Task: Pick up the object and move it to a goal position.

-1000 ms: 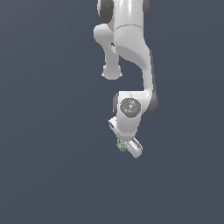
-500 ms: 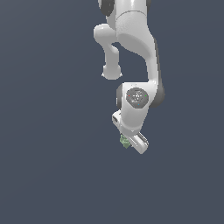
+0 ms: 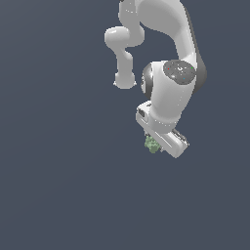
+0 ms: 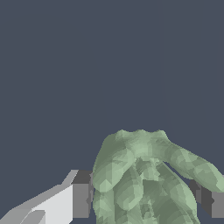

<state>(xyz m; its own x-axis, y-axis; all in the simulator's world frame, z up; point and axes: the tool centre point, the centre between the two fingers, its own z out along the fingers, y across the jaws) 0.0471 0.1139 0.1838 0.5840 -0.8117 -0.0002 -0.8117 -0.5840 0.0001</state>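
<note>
My arm [image 3: 168, 63] hangs folded over a plain dark ground, wrist pointing down. My claw [image 3: 157, 144] is clamped on the object [image 3: 152, 144], a pale-green knobbly clump. Wrist view: the object [image 4: 144, 179] sits between both fingers [image 4: 81, 199], touching each pad.

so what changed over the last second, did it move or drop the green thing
The arm carried the gripper toward the exterior view's right and slightly up, with the wrist turning a little. The green clump went with it. Unchanged: the clump stays clamped between the fingers, nothing was let go.
</note>
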